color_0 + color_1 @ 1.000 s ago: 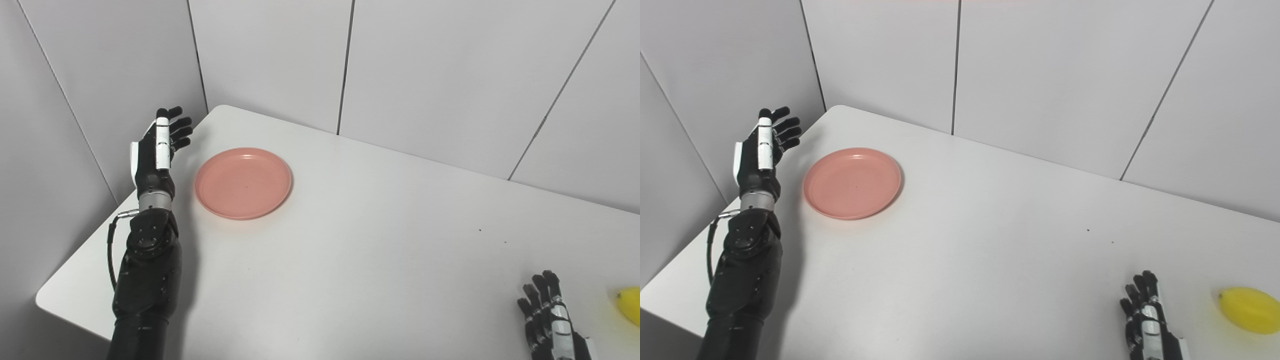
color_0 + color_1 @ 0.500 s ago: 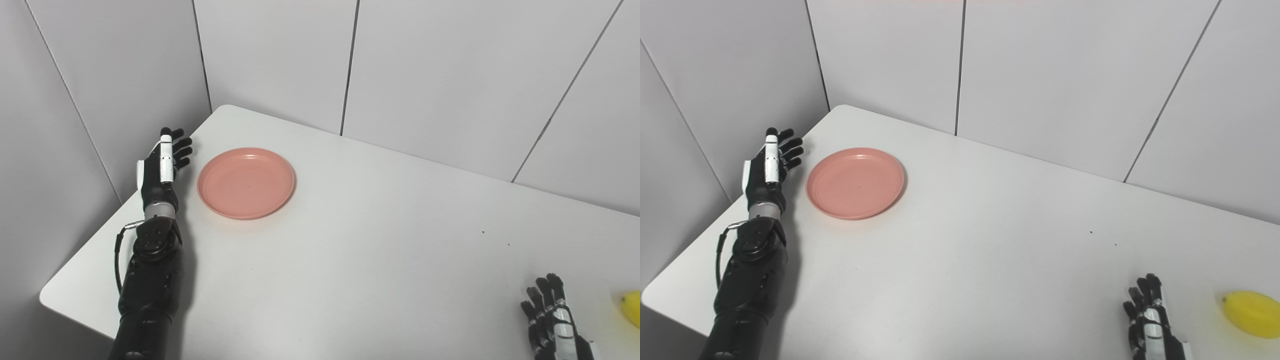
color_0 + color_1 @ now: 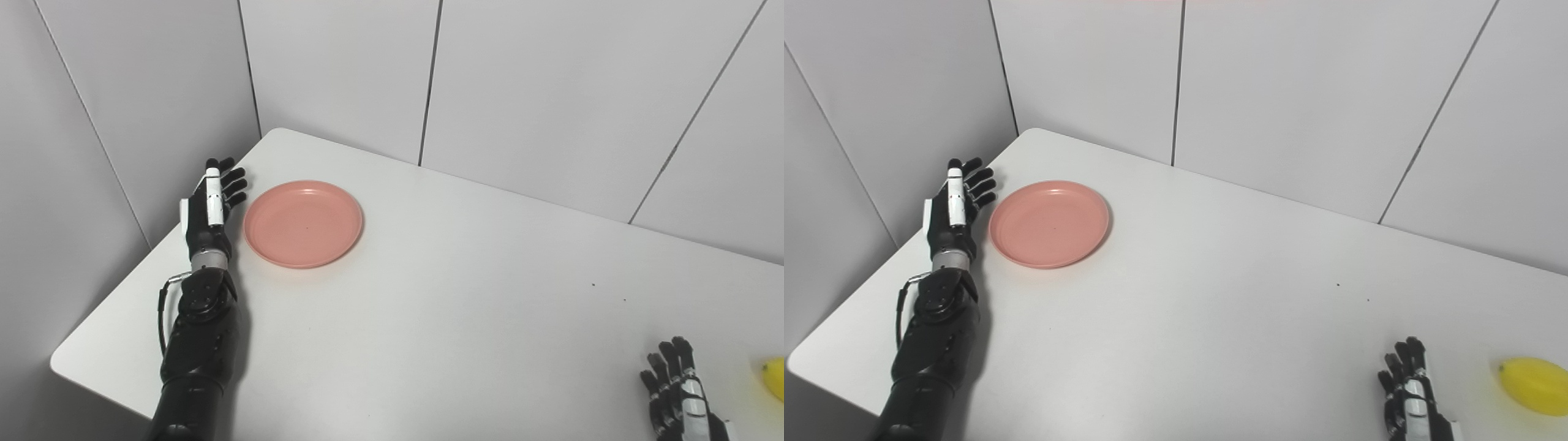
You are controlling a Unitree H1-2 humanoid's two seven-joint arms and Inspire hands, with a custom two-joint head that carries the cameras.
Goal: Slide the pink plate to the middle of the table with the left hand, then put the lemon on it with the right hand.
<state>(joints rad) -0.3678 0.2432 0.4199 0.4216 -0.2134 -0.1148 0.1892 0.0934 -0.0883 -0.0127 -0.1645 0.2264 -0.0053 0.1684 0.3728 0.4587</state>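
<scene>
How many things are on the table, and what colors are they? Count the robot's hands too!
Pink: 1, the pink plate
Yellow: 1, the lemon
Black and white: 2, the left hand and the right hand, both open and holding nothing
Total: 4

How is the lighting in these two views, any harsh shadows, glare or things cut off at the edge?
Left eye view: soft, even light, only a faint shadow beside the left hand and under the pink plate; the lemon is cropped by the right edge. Right eye view: sharp, no glare on the table; lemon fully visible, right hand partly cut off at the bottom.
</scene>
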